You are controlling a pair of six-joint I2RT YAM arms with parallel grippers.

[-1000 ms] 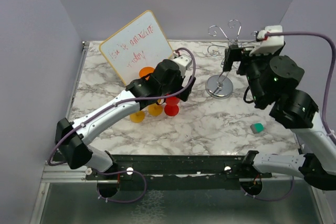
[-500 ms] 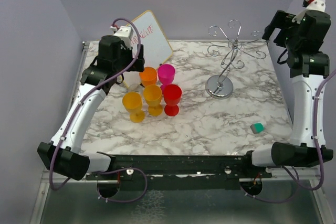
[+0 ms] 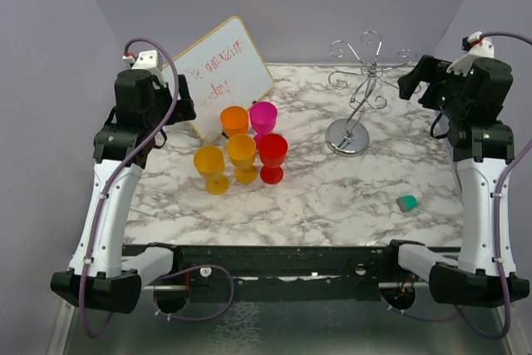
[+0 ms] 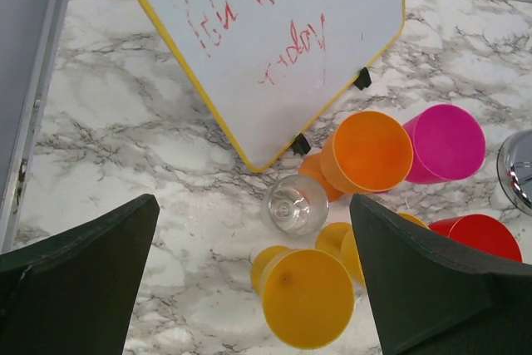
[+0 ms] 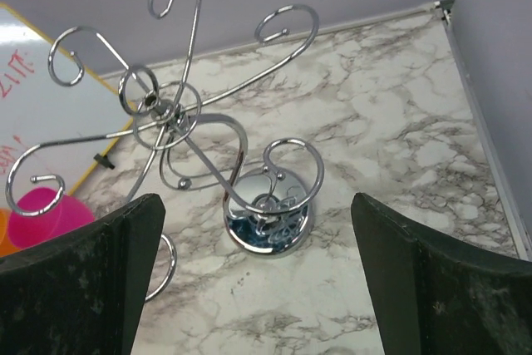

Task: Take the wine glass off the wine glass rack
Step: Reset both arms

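Our wine glass (image 4: 295, 204) is not on the wine glass rack (image 5: 170, 110). It is clear and it stands upright on the marble table (image 3: 332, 197). It is just below the low corner of the whiteboard (image 4: 274, 47) and right beside the orange cup (image 4: 370, 151). All the curly arms of the rack that we can see are bare, so we think the job is done.

Our left gripper (image 4: 253, 198) hangs high over the cups with its fingers spread wide and nothing between them. Our right gripper (image 5: 255, 197) hangs over the rack, also spread wide and holding nothing.

Here is what could go wrong. The glass is see-through and hard to spot. It sits tight among the orange cup, the yellow cup (image 4: 307, 297) and the whiteboard. If our left arm drops low here, it could bump the glass and knock it over, or push a cup into it. The rack is thin, with a wide top on a small round base (image 5: 268, 222). If our right arm swings low, a finger could catch a curl and tip the rack.
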